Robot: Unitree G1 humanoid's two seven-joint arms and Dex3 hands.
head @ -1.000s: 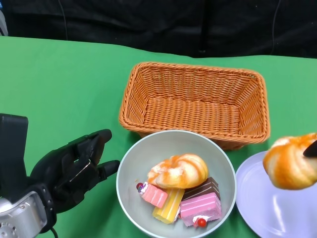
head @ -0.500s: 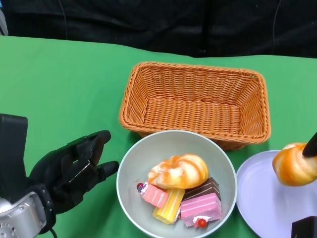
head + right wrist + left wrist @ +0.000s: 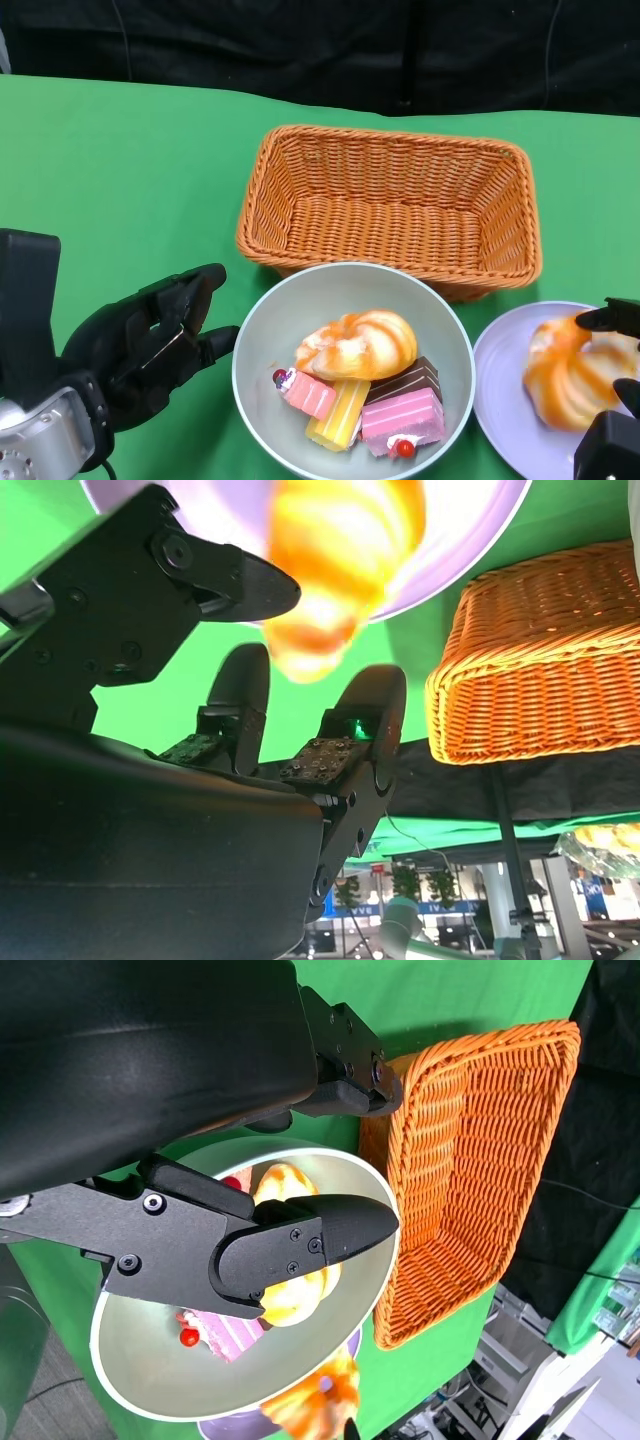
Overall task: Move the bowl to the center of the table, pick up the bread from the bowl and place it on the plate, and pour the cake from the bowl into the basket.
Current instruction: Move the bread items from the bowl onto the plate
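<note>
the green counter [image 3: 120, 160] carries everything. the wicker basket [image 3: 392, 205] sits at the back, touching the grey bowl [image 3: 262, 340] in front of it — a careless pour could nudge it or spill cake onto the counter. the bowl holds a second swirled bun [image 3: 358, 344] above the cake slices [image 3: 402, 414], and that bun could tumble into the basket with them. the lilac plate [image 3: 500, 390] lies just right of the bowl. on it rests the orange-and-white bread [image 3: 568, 375], glossy, near the rim — it could roll off on release. the right robot hand [image 3: 612, 400] brackets it; whether it grips, i cannot tell. the left robot hand [image 3: 140, 345] hovers empty, fingers spread, beside the bowl.
</note>
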